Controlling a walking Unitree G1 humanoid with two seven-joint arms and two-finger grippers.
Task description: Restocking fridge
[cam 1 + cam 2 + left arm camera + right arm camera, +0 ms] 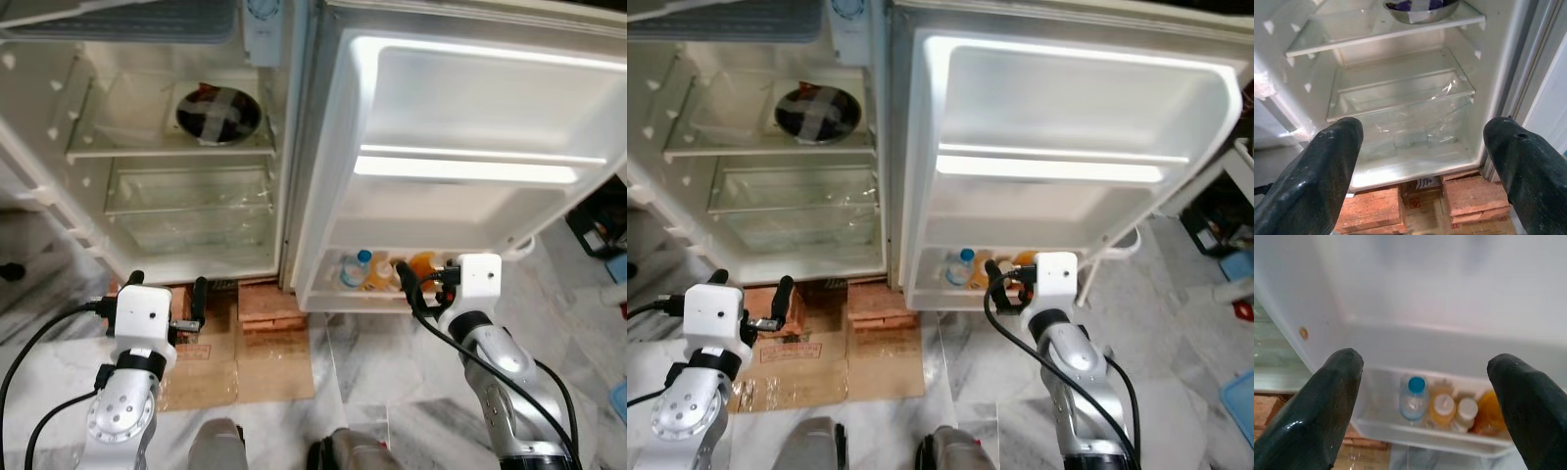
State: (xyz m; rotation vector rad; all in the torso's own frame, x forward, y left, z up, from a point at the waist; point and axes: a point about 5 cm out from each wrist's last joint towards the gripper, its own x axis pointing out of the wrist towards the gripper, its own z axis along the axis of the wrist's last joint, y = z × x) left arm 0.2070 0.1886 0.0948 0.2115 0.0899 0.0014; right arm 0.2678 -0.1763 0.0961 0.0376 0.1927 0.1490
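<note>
The fridge (186,196) stands open, its door (470,147) swung out to the right. The door's bottom shelf (338,296) holds a blue-capped clear bottle (1413,399) and several orange drinks (1442,411). My right gripper (1425,362) is open and empty, hovering just in front of that shelf. My left gripper (1422,132) is open and empty too, held low before the clear crisper drawer (1400,93). A covered metal bowl (217,113) sits on the glass shelf above the drawer.
The fridge rests on red bricks (269,299), with flattened cardboard (245,362) on the marble floor in front. The upper door shelves (470,171) are bare. A dark box (598,230) and blue items lie on the floor at far right.
</note>
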